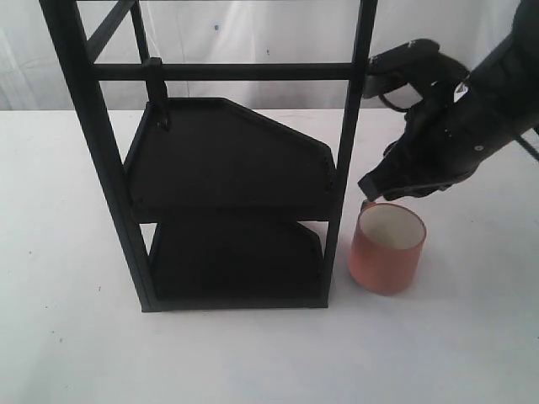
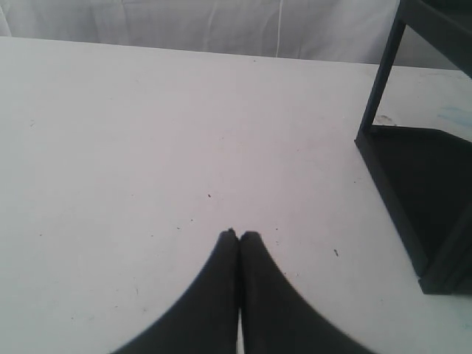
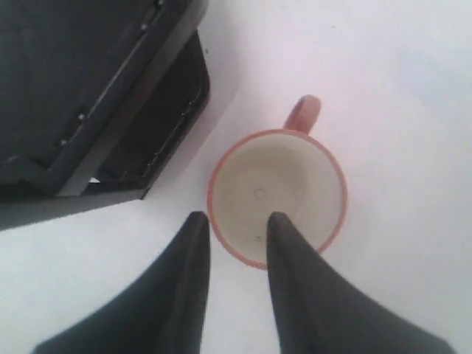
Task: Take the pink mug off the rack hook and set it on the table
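The pink mug (image 1: 387, 252) stands upright on the white table (image 1: 472, 353), just right of the black rack (image 1: 227, 168). Seen from above in the right wrist view, the mug (image 3: 276, 192) shows its cream inside and its loop handle (image 3: 302, 114) points away from the fingers. My right gripper (image 1: 369, 202) hovers at the mug's far rim. It (image 3: 237, 217) is partly open, one finger over the mug's mouth and one outside the wall, with a small gap between them. My left gripper (image 2: 240, 234) is shut on nothing above bare table (image 2: 147, 147), and does not show in the exterior view.
The rack has tall posts, a crossbar with an empty hook (image 1: 158, 93) and two dark shelves. Its lower corner (image 2: 413, 184) lies off to one side of my left gripper. The rack's base (image 3: 96, 96) sits close beside the mug.
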You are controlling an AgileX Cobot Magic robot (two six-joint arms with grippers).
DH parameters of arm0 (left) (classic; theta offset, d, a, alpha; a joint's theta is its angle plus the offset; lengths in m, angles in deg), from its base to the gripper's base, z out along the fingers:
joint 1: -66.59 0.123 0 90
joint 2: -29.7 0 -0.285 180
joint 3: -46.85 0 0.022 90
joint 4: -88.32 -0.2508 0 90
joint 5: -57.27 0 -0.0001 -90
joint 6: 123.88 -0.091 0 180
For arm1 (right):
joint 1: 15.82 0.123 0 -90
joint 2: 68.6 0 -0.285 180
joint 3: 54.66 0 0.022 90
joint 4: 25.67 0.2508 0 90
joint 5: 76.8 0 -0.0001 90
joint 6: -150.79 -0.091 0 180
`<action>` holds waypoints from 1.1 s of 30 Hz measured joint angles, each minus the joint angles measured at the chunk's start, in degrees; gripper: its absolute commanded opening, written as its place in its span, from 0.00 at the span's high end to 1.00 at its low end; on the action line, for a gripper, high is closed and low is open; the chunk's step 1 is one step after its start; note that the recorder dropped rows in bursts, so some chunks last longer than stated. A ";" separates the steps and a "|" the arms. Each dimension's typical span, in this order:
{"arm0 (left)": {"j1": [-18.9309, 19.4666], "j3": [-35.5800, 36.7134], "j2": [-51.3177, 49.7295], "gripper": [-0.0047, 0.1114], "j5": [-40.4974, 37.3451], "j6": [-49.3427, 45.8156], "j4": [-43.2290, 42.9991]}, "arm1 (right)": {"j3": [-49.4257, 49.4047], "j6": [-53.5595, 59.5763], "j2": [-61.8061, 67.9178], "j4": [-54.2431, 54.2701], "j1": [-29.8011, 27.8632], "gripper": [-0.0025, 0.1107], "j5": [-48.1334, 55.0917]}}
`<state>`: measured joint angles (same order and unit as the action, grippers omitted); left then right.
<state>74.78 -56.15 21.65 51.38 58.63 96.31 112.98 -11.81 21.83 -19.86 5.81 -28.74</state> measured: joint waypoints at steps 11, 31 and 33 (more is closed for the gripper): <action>0.00 0.00 0.00 0.96 0.00 0.00 0.00 | -14.37 -45.87 -6.88 -32.72 -12.44 0.97 -21.90; 0.00 0.00 0.00 0.96 0.00 0.00 0.00 | -39.41 -45.94 -66.40 -40.17 -11.33 0.98 -37.50; 0.00 0.00 0.00 0.96 0.00 0.00 0.00 | -42.17 -46.80 -71.60 -38.87 -10.78 0.98 -38.34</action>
<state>74.78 -56.15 21.65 51.38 58.63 96.31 70.80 -58.61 -49.76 -58.73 -4.97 -67.09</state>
